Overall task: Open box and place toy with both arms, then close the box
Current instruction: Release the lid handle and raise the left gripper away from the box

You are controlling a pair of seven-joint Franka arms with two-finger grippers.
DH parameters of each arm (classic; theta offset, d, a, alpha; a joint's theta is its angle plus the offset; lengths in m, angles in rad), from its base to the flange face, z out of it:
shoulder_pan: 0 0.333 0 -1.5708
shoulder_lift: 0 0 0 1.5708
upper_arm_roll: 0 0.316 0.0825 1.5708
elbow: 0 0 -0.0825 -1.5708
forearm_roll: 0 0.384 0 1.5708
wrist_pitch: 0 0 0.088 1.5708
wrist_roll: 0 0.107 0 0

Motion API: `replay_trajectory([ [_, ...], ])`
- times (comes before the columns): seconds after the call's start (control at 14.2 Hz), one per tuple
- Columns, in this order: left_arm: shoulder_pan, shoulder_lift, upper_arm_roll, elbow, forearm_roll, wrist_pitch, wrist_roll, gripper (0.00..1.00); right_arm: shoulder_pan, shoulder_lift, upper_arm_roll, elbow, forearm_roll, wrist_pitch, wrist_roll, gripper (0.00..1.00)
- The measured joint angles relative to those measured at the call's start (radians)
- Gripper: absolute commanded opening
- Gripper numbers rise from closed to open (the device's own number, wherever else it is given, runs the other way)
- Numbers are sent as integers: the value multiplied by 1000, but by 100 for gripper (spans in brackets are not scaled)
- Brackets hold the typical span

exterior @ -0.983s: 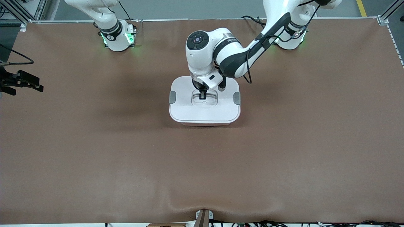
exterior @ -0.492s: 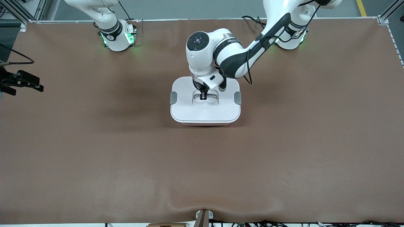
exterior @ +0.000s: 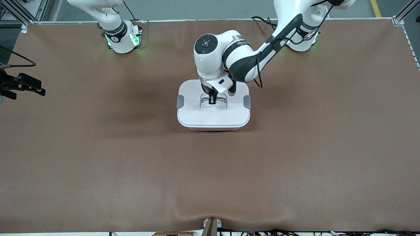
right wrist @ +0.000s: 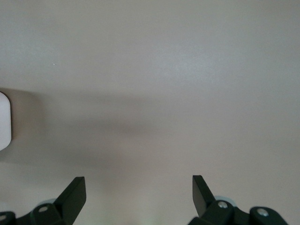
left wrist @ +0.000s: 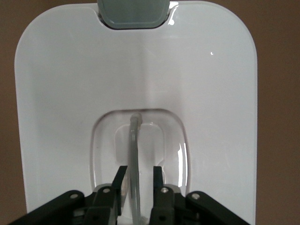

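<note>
The box point(exterior: 213, 116) stands shut mid-table, its white lid point(left wrist: 70, 93) on, with a grey clip point(left wrist: 133, 11) at each end. My left gripper point(exterior: 212, 100) points down into the lid's recess. Its fingers stand slightly apart on either side of the clear handle point(left wrist: 133, 140), so the left gripper point(left wrist: 139, 171) is open and not clamping it. My right gripper point(exterior: 38, 88) waits at the right arm's end of the table, above the mat. Seen from its wrist, the right gripper point(right wrist: 138, 185) is wide open and holds nothing. The toy is out of view.
A brown mat point(exterior: 295, 157) covers the table. The arm bases point(exterior: 123, 37) stand along the table edge farthest from the front camera. A sliver of the box point(right wrist: 3, 122) shows at the edge of the right wrist view.
My left gripper's fingers have parted from the lid's handle, which they pinched before. The left wrist has stayed at about the same height. The right arm has not moved.
</note>
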Motion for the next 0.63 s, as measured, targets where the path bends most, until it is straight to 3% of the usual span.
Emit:
replay_trajectory([
  [0.28,45,-45,1,47,0,-47,159,100,0,0,0,0,0,0,0,100],
  [0.63,204,-155,0,117,-18,-166,588,100,0,0,0,0,-1,0,0,100],
])
